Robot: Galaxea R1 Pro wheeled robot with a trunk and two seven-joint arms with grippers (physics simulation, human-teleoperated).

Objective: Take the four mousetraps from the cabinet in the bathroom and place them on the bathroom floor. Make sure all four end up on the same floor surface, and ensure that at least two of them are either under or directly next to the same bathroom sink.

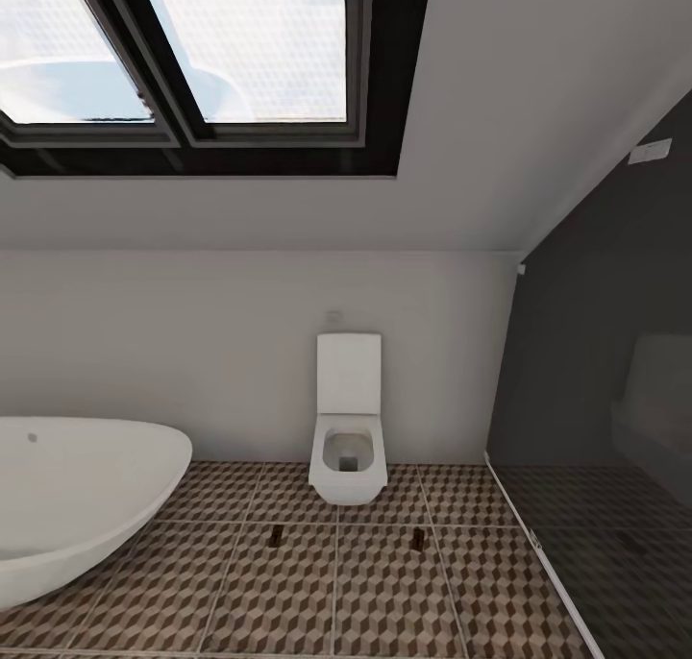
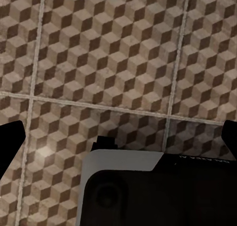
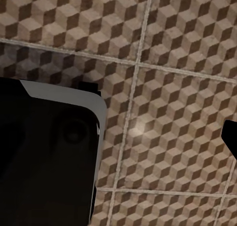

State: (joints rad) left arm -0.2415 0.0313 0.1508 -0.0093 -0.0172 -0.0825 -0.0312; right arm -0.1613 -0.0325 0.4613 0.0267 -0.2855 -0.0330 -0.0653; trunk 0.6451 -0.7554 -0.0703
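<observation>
The bathroom floor (image 1: 384, 582) of brown and beige cube-pattern tiles spreads ahead in the head view. Two small dark brown flat things (image 1: 277, 535) (image 1: 418, 540) lie on it in front of the toilet; they are too small to tell whether they are mousetraps. The cabinet and the sink are out of view. My left gripper (image 2: 118, 142) hangs open over the tiles (image 2: 113, 53), one black fingertip (image 2: 11, 139) at each side of the left wrist view. My right gripper (image 3: 118, 137) is open too, above the tiles (image 3: 168, 87), with nothing between its fingers.
A white toilet (image 1: 349, 428) stands against the far wall. A white oval bathtub (image 1: 77, 496) takes up the left side. A dark glass panel (image 1: 596, 419) runs along the right. A skylight (image 1: 192, 54) sits in the sloped ceiling. My black base (image 2: 158, 196) shows below both wrists.
</observation>
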